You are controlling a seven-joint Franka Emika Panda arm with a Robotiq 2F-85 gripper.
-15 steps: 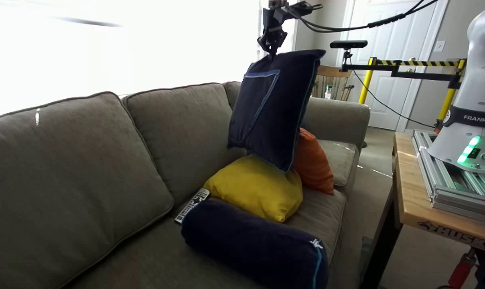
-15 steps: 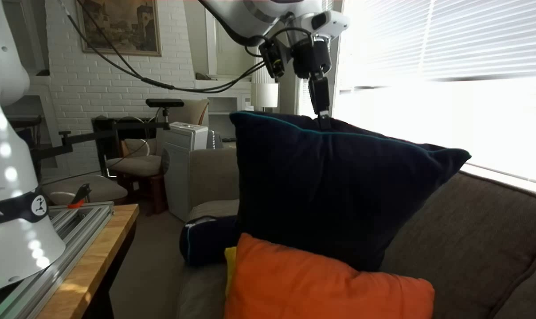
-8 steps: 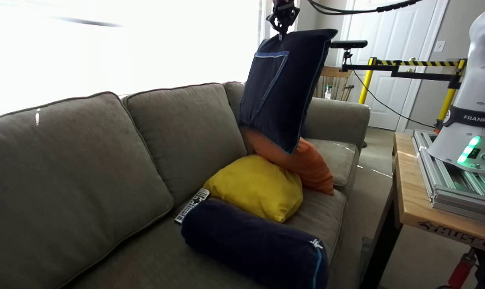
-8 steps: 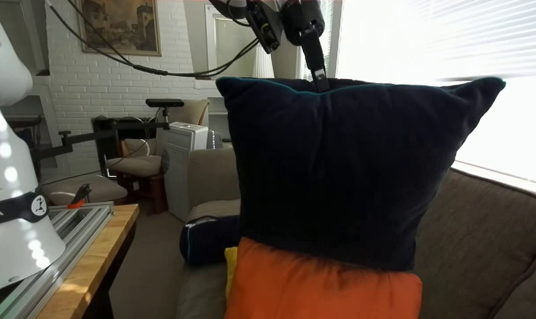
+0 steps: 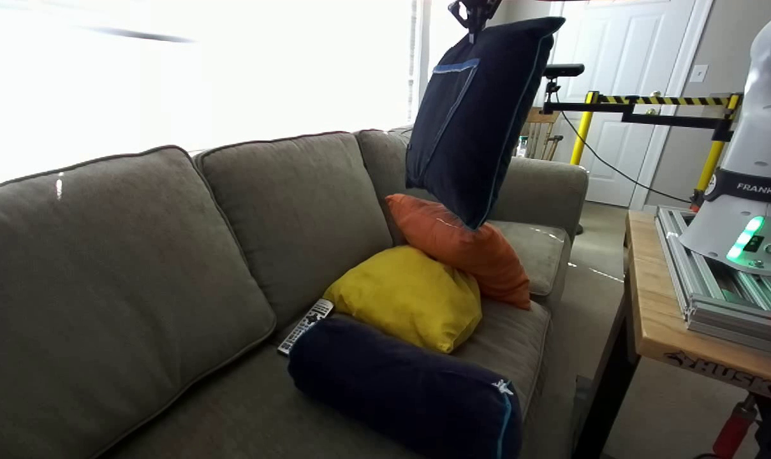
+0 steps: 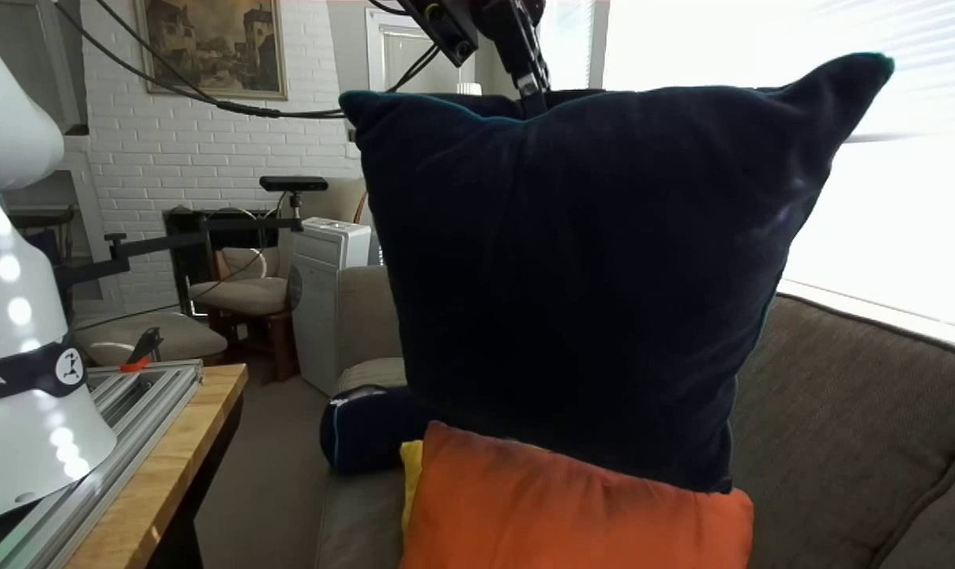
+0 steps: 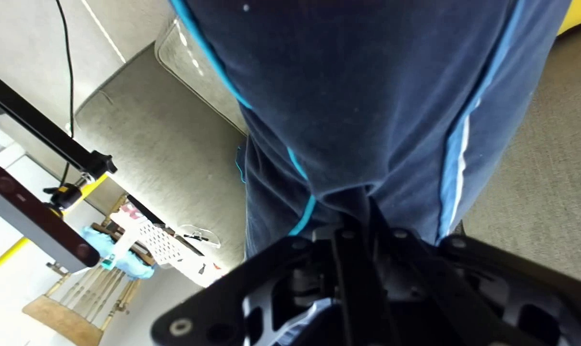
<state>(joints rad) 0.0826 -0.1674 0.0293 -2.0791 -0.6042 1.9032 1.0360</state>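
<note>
Navy pillow (image 5: 484, 121) hangs tilted above the grey-brown sofa (image 5: 296, 191); on its side is a blue-edged panel (image 5: 447, 105), pocket or not I cannot tell. On the sofa lie an orange cushion (image 5: 462, 239), a dark bolster (image 5: 401, 382) and a yellow cushion (image 5: 404, 293) between them. The tool (image 5: 472, 37) is almost fully closed, pinching the pillow's top edge. A remote (image 5: 305, 327) lies near the bolster's end.

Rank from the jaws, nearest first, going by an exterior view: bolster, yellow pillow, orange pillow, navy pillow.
1. Navy pillow: held in the jaws.
2. Orange pillow: below it.
3. Yellow pillow: lower, beside orange.
4. Bolster: past yellow, lowest.
</note>
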